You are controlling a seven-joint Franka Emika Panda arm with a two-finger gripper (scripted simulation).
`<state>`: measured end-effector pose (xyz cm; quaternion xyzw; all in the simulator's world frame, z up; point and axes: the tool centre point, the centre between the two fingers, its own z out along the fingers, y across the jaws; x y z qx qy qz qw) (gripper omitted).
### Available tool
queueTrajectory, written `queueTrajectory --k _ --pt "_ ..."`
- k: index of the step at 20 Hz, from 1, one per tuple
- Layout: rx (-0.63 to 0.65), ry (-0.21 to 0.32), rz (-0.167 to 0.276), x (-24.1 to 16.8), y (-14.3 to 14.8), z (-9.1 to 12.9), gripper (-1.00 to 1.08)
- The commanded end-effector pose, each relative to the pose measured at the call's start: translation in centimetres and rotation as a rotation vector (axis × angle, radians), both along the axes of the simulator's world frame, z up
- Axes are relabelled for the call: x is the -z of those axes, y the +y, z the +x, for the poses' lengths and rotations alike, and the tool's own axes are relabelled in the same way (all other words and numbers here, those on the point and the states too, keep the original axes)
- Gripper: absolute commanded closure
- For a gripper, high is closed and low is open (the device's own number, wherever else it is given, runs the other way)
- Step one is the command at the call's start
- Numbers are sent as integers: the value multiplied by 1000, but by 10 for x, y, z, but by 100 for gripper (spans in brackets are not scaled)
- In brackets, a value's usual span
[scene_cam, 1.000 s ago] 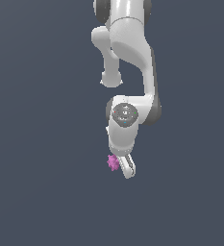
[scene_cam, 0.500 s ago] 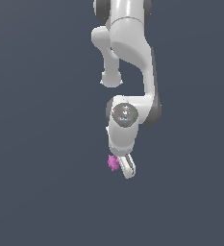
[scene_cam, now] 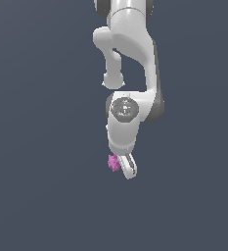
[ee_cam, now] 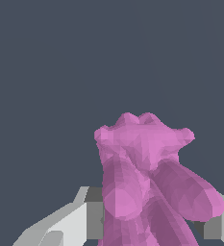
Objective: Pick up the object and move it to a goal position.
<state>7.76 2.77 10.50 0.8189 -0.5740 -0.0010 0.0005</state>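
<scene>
The object [scene_cam: 113,163] is a small magenta-pink knobbly cluster held at the tip of my white gripper [scene_cam: 121,166]. In the exterior view it sticks out on the exterior view's left of the one finger [scene_cam: 128,168] that shows. Seen from the wrist, the object [ee_cam: 142,168] fills the middle of the picture, with grey-white fingers [ee_cam: 72,221] on both sides of it. The gripper is shut on the object. No goal marker shows in either view.
The white arm [scene_cam: 130,59] comes down from the top of the exterior view, and the wrist [scene_cam: 124,109] sits just above the gripper. Around it there is only a plain dark grey-blue background.
The arm and the held object have shifted very slightly; the grip on the object is unchanged.
</scene>
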Motion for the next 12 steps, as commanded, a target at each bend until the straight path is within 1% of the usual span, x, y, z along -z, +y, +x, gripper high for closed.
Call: queueTrajectory --k 1,7,12 --pt "0 -2 0 -16 -5 -2 108" --pt "1 -2 1 -61 -19 -7 108" --pt "1 -2 0 -82 -25 -9 108"
